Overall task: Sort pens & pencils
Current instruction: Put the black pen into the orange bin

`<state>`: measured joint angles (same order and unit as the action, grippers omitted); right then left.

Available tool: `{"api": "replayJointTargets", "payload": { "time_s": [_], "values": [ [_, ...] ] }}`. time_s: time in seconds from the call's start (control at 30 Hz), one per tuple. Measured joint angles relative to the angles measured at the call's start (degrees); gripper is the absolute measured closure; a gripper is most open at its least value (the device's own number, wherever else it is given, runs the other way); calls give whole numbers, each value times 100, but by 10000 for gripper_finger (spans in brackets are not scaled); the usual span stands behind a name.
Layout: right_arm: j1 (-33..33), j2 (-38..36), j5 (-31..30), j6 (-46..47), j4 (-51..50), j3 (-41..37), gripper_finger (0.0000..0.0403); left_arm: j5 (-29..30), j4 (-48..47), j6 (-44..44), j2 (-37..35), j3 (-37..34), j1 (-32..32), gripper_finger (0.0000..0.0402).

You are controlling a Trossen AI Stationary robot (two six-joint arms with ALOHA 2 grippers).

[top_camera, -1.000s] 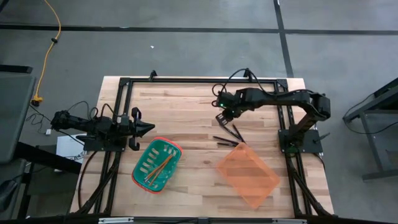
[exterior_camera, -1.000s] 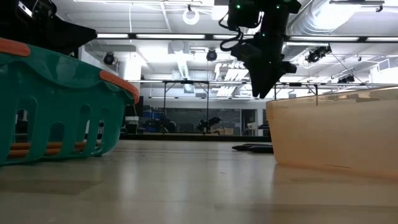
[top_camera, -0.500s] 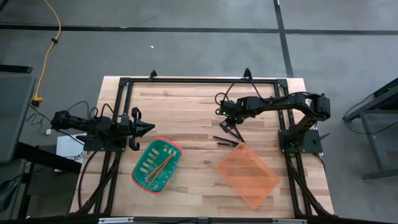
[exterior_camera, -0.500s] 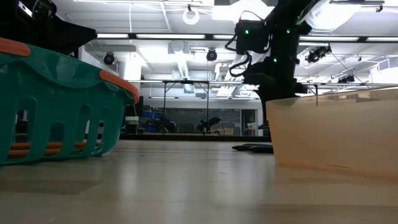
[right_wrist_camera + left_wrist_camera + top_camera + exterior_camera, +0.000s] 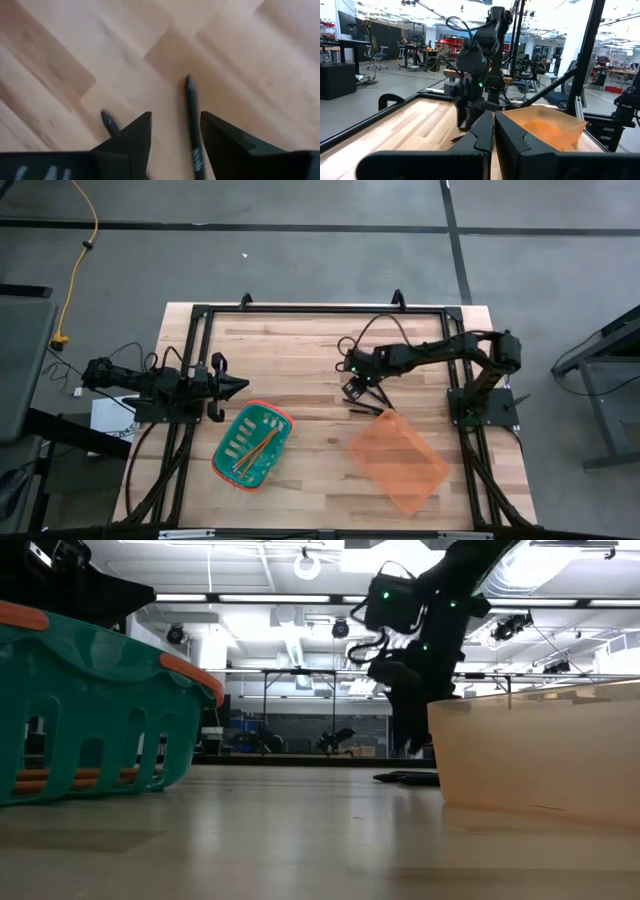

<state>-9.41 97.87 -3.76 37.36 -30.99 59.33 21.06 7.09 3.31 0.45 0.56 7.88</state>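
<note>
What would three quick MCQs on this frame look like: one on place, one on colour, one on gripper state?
1. Where are the pencils?
A. in the green basket
B. in the orange bin
C. loose on the table

2. What colour is the empty bin?
A. blue
B. orange
C. white

3. How is the right gripper?
A. shut on a pencil
B. open over a pen
C. parked at the table edge

Answers:
1 A: the pencils lie inside the green basket.
2 B: the bin near the right arm is translucent orange.
3 B: the right gripper has its fingers spread, with a pen between them on the table. The left gripper waits by the basket, shut.
</note>
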Motion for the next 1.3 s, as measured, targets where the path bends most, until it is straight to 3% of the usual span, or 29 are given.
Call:
{"api": "replayJointTargets", "payload": {
  "time_s": [0.4,0.77,0.97,1.2,1.3],
  "values": [
    [59,1543,40,-476,-2346,1760,247,0,-2,-2,0,0,2,397],
    [53,2152,380,-930,-2735,2334,255,1,-2,0,0,0,0,397],
    [44,2150,380,-1081,-2692,2329,291,0,-2,0,0,0,2,397],
    [50,2152,415,-1195,-2565,2320,378,0,-2,0,0,0,0,397],
    [46,2152,451,-1195,-2544,2317,393,1,-2,0,0,0,1,396]
  ]
}}
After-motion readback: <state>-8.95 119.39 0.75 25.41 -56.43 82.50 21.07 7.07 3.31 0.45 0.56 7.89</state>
